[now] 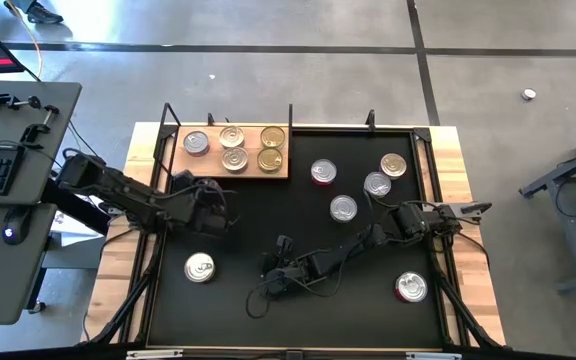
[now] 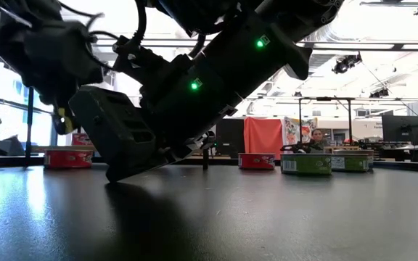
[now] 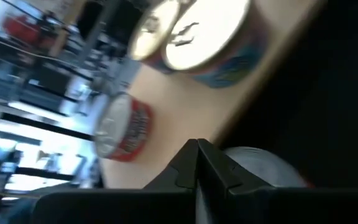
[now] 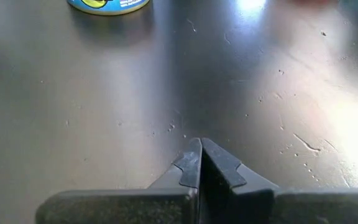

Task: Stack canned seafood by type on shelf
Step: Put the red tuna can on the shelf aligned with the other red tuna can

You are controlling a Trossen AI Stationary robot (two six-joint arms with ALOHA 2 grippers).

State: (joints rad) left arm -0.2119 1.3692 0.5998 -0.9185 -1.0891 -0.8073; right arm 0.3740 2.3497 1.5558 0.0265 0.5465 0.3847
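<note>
1. The shelf (image 1: 230, 172), a light wooden board, lies at the far left edge of the black mat (image 1: 288, 300) on the desk (image 1: 458, 150).
2. Five tins sit on the shelf: a silver-lidded tin (image 1: 196, 143) at its left end, two pale-lidded tins (image 1: 233, 137) (image 1: 234, 159) one behind the other in the middle, and two gold-lidded tins (image 1: 273, 137) (image 1: 269, 158) likewise at the right.
3. Off the shelf, four tins are grouped on the mat's far right part: a red-sided tin (image 1: 323, 172) nearest the shelf, a silver tin (image 1: 343, 208) near it, another silver tin (image 1: 376, 184) and a gold tin (image 1: 393, 165) further right.
4. A lone silver tin (image 1: 200, 267) lies on the near left of the mat, and a red-sided one (image 1: 411, 287) on the near right.
5. The left end effector (image 3: 197, 158) has its fingers pressed together, holding nothing; it hangs over the mat just in front of the shelf's left part, beside a grey-lidded tin (image 3: 257, 163).
6. The right end effector (image 4: 200, 155) is likewise pressed together and empty, low over bare mat near the middle of the near side, with a blue-sided tin (image 4: 107, 5) ahead of it.
</note>
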